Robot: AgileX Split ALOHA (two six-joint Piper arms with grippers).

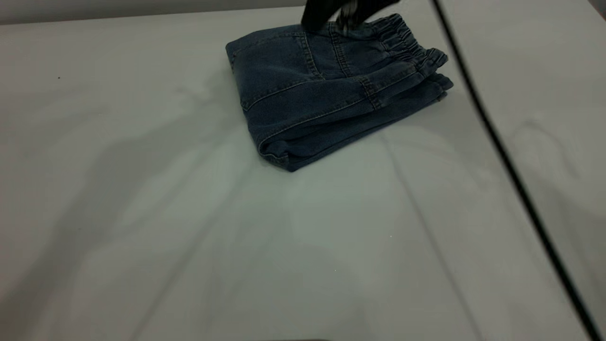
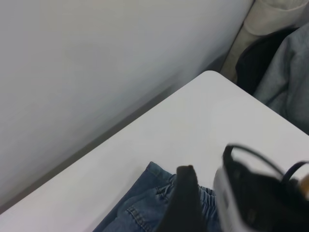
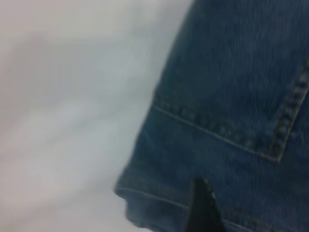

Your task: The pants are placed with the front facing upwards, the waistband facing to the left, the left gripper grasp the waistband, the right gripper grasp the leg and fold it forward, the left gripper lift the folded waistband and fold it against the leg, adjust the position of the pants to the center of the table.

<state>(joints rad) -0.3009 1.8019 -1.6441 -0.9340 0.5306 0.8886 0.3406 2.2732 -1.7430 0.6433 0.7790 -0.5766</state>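
The jaws of the right gripper (image 3: 203, 212) sit low against the denim, partly open, but whether they hold any cloth cannot be told. Right beneath them lie the pants (image 1: 331, 94), folded into a compact stack, the waistband (image 1: 407, 42) just beside. The left gripper (image 2: 186, 203) hovers much higher up, its jaws wide open. Beyond stretches the bare table (image 1: 189, 237). The stack sits off-centre, so it likely needs shifting: press evenly, drag slowly, keep the layers from sliding apart.

Folded pants (image 1: 326, 99) lie on the table's (image 1: 142, 213) far side
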